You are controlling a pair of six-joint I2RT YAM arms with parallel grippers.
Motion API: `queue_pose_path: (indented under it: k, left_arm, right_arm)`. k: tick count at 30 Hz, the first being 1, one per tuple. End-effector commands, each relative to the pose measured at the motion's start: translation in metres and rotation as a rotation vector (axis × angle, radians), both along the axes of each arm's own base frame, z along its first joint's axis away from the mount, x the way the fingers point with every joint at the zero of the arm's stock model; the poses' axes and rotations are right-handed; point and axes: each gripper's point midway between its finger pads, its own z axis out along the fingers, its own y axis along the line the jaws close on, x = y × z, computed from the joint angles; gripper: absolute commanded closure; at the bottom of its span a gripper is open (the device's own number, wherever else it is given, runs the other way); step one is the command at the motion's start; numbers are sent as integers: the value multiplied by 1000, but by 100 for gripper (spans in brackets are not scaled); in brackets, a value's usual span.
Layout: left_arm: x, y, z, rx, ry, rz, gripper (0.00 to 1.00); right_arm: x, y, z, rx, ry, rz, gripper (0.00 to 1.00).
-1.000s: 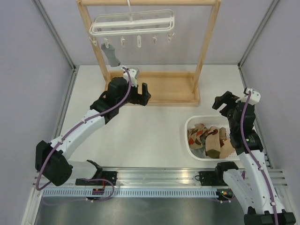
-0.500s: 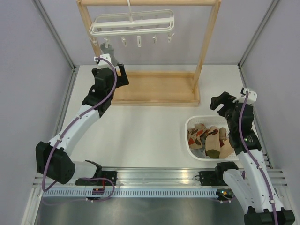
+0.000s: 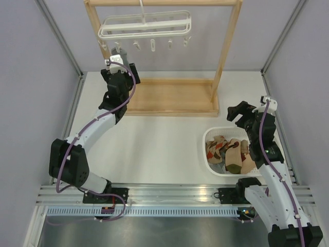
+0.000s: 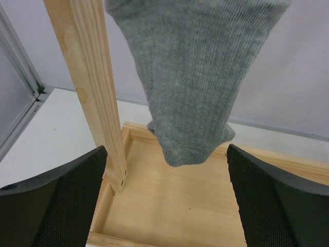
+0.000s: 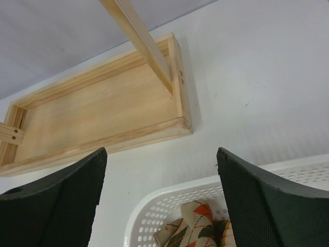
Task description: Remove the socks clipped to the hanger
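The white hanger point(image 3: 146, 25) hangs from the wooden rack's top bar, its small clips dangling. One grey sock point(image 4: 190, 77) hangs from the left clip. Its toe sits between the tips of my open left gripper point(image 4: 165, 154), and neither pad touches it. In the top view the left gripper point(image 3: 120, 68) is raised under the hanger's left end and hides most of that sock. My right gripper point(image 3: 240, 112) is open and empty over the table by the basket's far rim. Several removed socks point(image 3: 231, 154) lie in the basket, an argyle one point(image 5: 195, 218) among them.
The wooden rack's left post point(image 4: 87, 77) stands right beside my left finger, and its tray base point(image 3: 175, 95) lies below. The white perforated basket point(image 3: 208, 154) sits at the right front, its rim point(image 5: 154, 206) just under the right gripper.
My left arm has swung left and up from the tray's front to under the grey sock. The right gripper has drifted slightly left and lower. Both stayed open.
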Motion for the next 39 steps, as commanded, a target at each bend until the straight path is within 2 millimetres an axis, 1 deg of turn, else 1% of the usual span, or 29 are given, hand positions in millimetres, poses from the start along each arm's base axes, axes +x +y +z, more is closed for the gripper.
queue_pose_path:
  k: [1,3,4,7,8,10,11,13,14,16,17,19,21,22,24,25,26,27,28,29,30,31,32,33,34,35,36,37,39]
  left_arm:
    - [17,5,29,15,-103,31,0]
    - [22,8,26,7,-103,54,2]
    - [23,10,29,-4,-121,60,2]
    - [24,9,29,-15,-142,52,12]
    - [24,9,32,-13,-155,54,21]
    - [25,11,36,-12,-172,61,30]
    - [24,11,40,-13,-187,62,44]
    - [23,11,42,-10,-195,58,65]
    - [23,11,44,-10,-199,55,80]
    - [19,12,45,-9,-204,54,88]
    - [17,13,46,-7,-206,52,94]
    - [10,14,51,-9,-217,45,98]
    - [4,15,54,-13,-225,38,98]
    - [-5,17,61,-27,-241,36,98]
    - [-15,19,65,-39,-249,29,98]
    - [-19,21,61,-47,-241,27,98]
    - [-28,21,71,-59,-263,15,98]
    - [-33,21,66,-55,-241,5,98]
    - [-37,19,67,-66,-242,-10,98]
    - [-46,16,78,-73,-265,-51,98]
    - [-50,13,79,-75,-262,-75,98]
    - [-55,9,74,-83,-243,-101,98]
    - [-64,4,82,-89,-254,-148,98]
    - [-69,2,83,-94,-254,-169,98]
    - [-73,-5,78,-97,-230,-211,98]
    - [-78,-7,80,-100,-230,-233,98]
    - [-88,-8,87,-109,-248,-255,98]
    - [-93,-14,85,-104,-231,-295,98]
    - [-107,-15,92,-123,-242,-325,98]
  right_arm:
    - [5,4,10,18,-45,20,10]
    - [5,4,10,19,-45,17,10]
    - [6,4,9,20,-43,20,9]
    - [7,5,8,21,-43,26,10]
    - [7,5,7,22,-42,24,10]
    - [9,6,4,24,-35,26,10]
    - [9,7,3,23,-34,30,10]
    - [10,8,-1,25,-28,35,10]
    - [10,9,-3,29,-24,39,10]
    - [11,10,-3,33,-26,43,10]
    - [11,10,-4,34,-26,46,10]
    - [10,10,-4,29,-26,46,11]
    - [10,10,-5,22,-26,49,11]
    - [9,10,-6,20,-23,49,11]
    - [8,11,-8,16,-13,64,11]
    - [8,13,-10,16,-9,70,11]
    - [7,15,-11,21,-7,83,10]
    - [7,15,-12,21,-5,82,11]
    - [7,15,-13,23,-2,84,10]
    - [6,20,-14,31,0,107,10]
    - [5,24,-14,38,0,129,10]
    - [5,26,-13,39,1,140,11]
    - [5,27,-12,40,-1,151,11]
    - [4,31,-10,45,-5,172,11]
    - [4,34,-6,48,-14,186,11]
    - [4,35,-3,51,-24,193,10]
    - [4,37,1,56,-33,204,10]
    - [3,43,6,67,-45,232,10]
    - [5,49,14,79,-61,258,10]
